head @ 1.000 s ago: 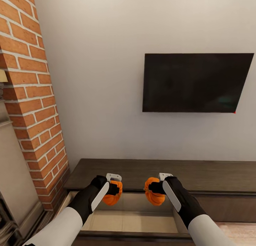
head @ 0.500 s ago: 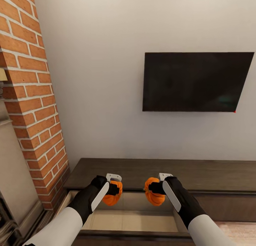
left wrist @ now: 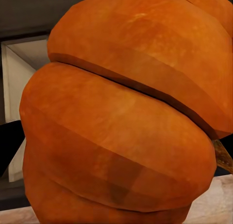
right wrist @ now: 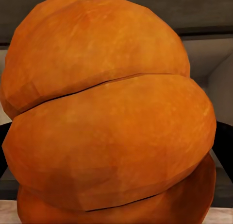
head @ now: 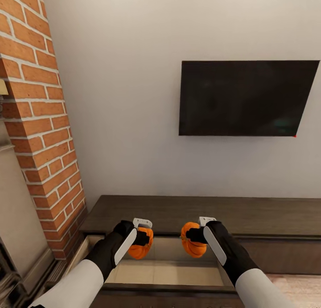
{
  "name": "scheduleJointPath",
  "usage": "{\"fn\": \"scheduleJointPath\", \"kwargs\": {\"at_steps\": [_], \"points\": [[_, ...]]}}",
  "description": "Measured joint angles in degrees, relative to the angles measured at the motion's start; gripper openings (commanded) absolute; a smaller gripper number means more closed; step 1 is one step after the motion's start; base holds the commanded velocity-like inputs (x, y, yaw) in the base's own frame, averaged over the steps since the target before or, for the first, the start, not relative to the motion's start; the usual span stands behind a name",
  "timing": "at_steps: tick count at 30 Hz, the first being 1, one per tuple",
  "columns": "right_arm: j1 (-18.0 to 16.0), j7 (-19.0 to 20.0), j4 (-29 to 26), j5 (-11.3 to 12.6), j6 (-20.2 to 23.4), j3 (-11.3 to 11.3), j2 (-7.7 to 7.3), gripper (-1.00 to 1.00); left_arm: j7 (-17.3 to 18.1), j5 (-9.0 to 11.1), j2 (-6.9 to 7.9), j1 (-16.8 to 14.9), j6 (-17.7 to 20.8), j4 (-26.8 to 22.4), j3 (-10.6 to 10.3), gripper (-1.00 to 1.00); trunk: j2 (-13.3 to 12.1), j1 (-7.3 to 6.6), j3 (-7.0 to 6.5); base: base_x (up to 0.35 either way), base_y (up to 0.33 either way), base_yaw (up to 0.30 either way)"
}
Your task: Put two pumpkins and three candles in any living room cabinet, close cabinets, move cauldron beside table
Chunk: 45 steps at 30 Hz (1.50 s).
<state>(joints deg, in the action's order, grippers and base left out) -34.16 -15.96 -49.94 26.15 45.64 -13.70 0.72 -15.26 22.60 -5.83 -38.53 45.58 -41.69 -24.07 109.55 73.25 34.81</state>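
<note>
From the head camera, the left gripper point(head: 141, 237) is closed on a pumpkin point(head: 139, 249), and the right gripper point(head: 195, 236) is closed on a second pumpkin point(head: 193, 244). The two gripped pumpkins hang side by side with a clear gap between them. Directly below both grippers lies an open drawer point(head: 165, 272) of the cabinet point(head: 249, 215), its pale beige floor showing under the pumpkins. The cabinet's dark-brown top runs just beyond the grippers and stretches off past the right gripper's outer side. Above and beyond the right gripper, a dark television point(head: 245, 98) hangs on the pale wall point(head: 120, 98). Well off the left gripper's outer side rises a brick column point(head: 42, 121).

In the left wrist camera, the pumpkin point(left wrist: 126, 117) sits hard up against the lens, its orange ribs bulging and a bit of brown stem point(left wrist: 224, 156) at one edge. Black finger point(left wrist: 9, 144) surface shows at the pumpkin's flank, touching it. Past it, part of the beige drawer point(left wrist: 19, 73) interior appears.

In the right wrist camera, the second pumpkin point(right wrist: 107, 112) likewise crowds the view, with black finger point(right wrist: 223, 146) pressing each side. Behind it show the dark cabinet point(right wrist: 208, 10) front and grey-beige drawer point(right wrist: 208, 54) wall.
</note>
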Motion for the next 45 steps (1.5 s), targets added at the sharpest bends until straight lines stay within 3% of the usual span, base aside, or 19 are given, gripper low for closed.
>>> {"fn": "scheduleJointPath", "kwargs": {"at_steps": [45], "points": [[0.0, 0.0, 0.0, 0.0, 0.0, -0.1, 0.02, -1.00, 0.1, -0.1, 0.00, 0.0, -0.2, -0.2, 0.0, -1.00, 18.1, 9.89, 8.08, 0.000, 0.000, 0.000]]}}
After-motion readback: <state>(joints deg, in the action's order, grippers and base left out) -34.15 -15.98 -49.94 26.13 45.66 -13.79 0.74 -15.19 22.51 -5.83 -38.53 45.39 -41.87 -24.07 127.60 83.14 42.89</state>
